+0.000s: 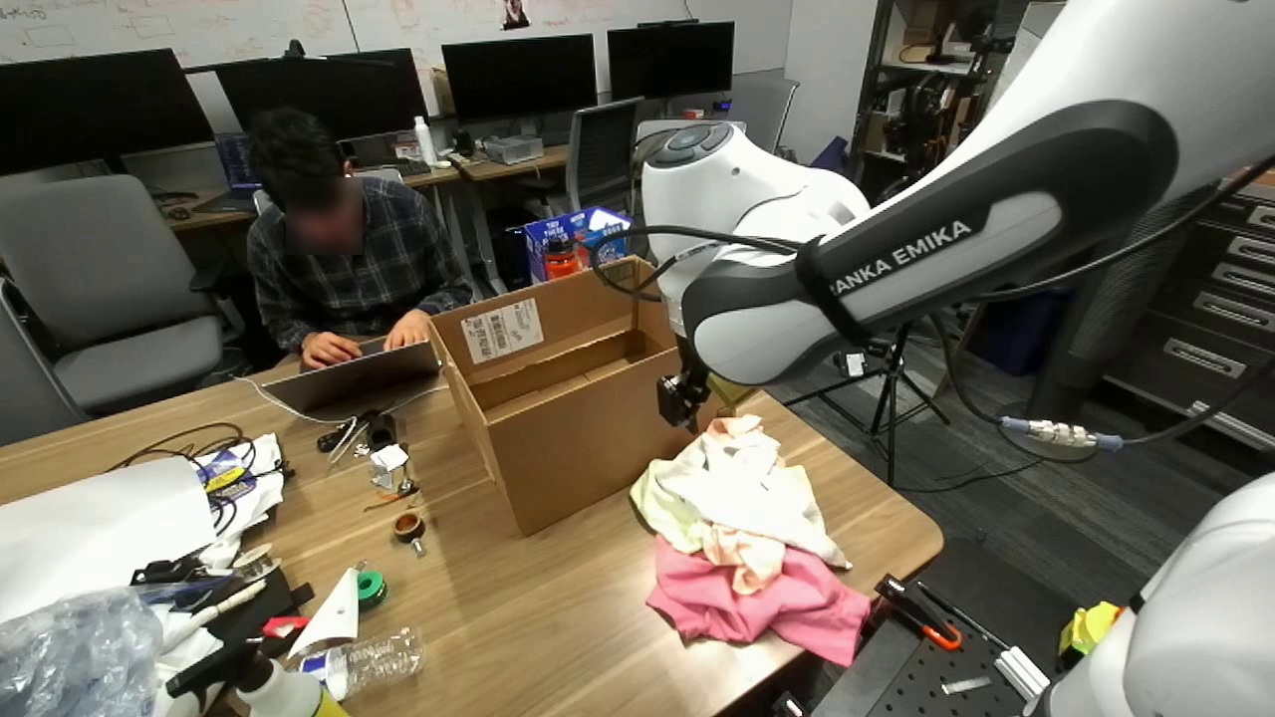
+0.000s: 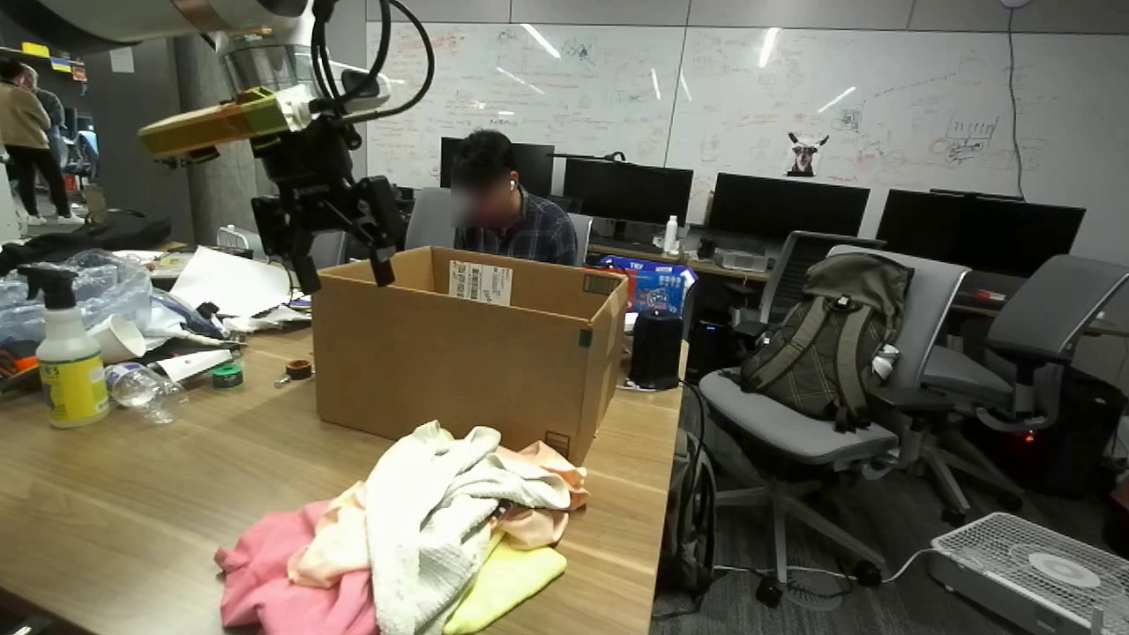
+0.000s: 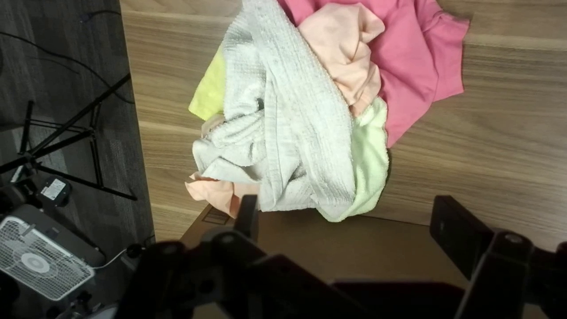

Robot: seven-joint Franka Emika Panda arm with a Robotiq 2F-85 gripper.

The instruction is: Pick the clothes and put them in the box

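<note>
The clothes lie in a loose pile on the table, with white, pink, peach, yellow and pale green cloth; they show in both exterior views point(image 1: 737, 488) point(image 2: 432, 511) and in the wrist view point(image 3: 305, 115). The open cardboard box point(image 1: 588, 438) stands beside the pile and also shows in an exterior view point(image 2: 450, 362). Its wall point(image 3: 354, 239) lies below the fingers in the wrist view. My gripper point(image 2: 347, 279) is open and empty, pointing down, near the box's side by the clothes, above the pile's height. The wrist view shows its fingers spread wide point(image 3: 346, 206). The box's floor is hidden.
A laptop point(image 1: 354, 383), a spray bottle point(image 2: 72, 362), a plastic bottle point(image 1: 369, 662), papers point(image 1: 100, 518) and small parts share the table. A person point(image 1: 339, 229) sits behind the laptop. A black cylinder point(image 2: 655, 351) stands beside the box. The table edge is close to the clothes.
</note>
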